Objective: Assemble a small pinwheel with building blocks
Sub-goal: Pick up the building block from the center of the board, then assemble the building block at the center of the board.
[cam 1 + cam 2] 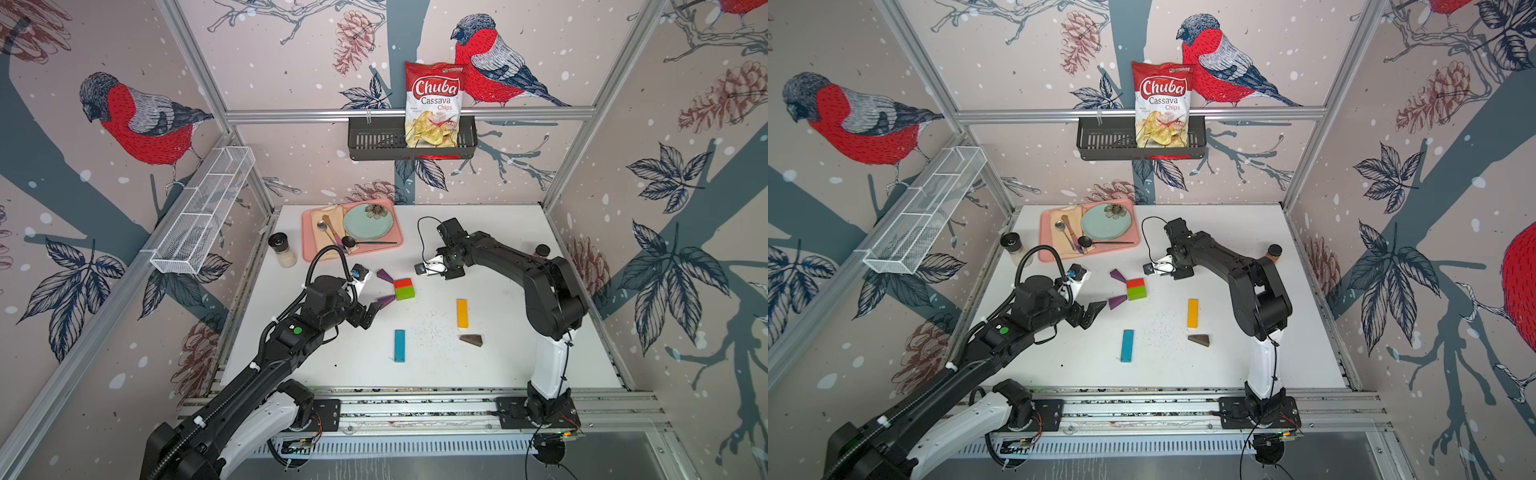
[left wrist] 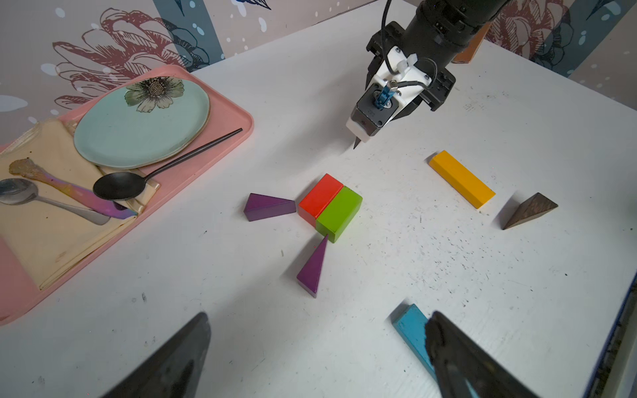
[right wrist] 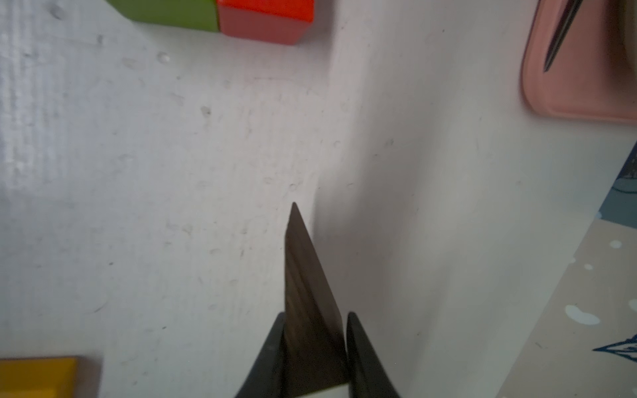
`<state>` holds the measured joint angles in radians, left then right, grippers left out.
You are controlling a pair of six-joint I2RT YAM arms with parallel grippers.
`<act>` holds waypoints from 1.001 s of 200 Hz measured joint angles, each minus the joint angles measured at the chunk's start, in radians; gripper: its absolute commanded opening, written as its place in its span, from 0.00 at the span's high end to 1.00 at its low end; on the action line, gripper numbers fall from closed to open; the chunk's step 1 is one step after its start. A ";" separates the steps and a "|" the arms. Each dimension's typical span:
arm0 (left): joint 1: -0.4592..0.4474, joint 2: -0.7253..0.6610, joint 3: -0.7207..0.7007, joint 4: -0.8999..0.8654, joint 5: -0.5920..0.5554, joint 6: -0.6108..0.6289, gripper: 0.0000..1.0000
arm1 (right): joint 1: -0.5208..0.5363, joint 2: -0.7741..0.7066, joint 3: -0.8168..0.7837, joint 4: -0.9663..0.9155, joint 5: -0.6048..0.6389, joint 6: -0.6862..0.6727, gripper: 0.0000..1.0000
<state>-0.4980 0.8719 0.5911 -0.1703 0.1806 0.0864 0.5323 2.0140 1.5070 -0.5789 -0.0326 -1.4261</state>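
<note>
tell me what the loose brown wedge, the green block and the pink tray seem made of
Loose brown wedge: likely wood, stained dark, matte; streaky grain shows on its face.
Green block: probably painted wood, smooth with a soft sheen; no grain shows, so plastic is possible.
Pink tray: looks like plastic or melamine, satin; even colour, rounded moulded rim.

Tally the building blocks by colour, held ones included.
Purple wooden wedges: 2
Dark brown wooden wedges: 2, one in the right end effector
Red wooden cuboid: 1
Green wooden cuboid: 1
Yellow wooden bar: 1
Blue wooden bar: 1
Total: 8
</note>
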 measured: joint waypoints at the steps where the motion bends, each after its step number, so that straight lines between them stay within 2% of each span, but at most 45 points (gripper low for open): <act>1: 0.001 0.001 0.000 0.000 0.000 0.000 0.03 | 0.000 0.003 0.003 0.000 0.000 -0.002 0.78; 37: 0.045 0.031 0.000 0.008 0.019 0.000 0.04 | -0.004 0.127 0.161 -0.020 0.000 -0.068 0.78; 73: 0.056 0.035 0.000 0.008 0.030 0.000 0.03 | 0.008 0.195 0.245 -0.043 -0.001 -0.093 0.78; 118: 0.057 0.033 0.000 0.007 0.030 0.001 0.03 | 0.043 0.227 0.292 -0.064 -0.019 -0.116 0.78; 200: 0.057 0.013 -0.003 0.005 0.030 0.001 0.03 | 0.075 0.230 0.288 -0.088 -0.023 -0.118 0.78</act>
<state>-0.4408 0.8845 0.5884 -0.1658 0.2104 0.0875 0.6075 2.2444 1.7947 -0.6670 -0.0551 -1.5444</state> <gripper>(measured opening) 0.966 0.268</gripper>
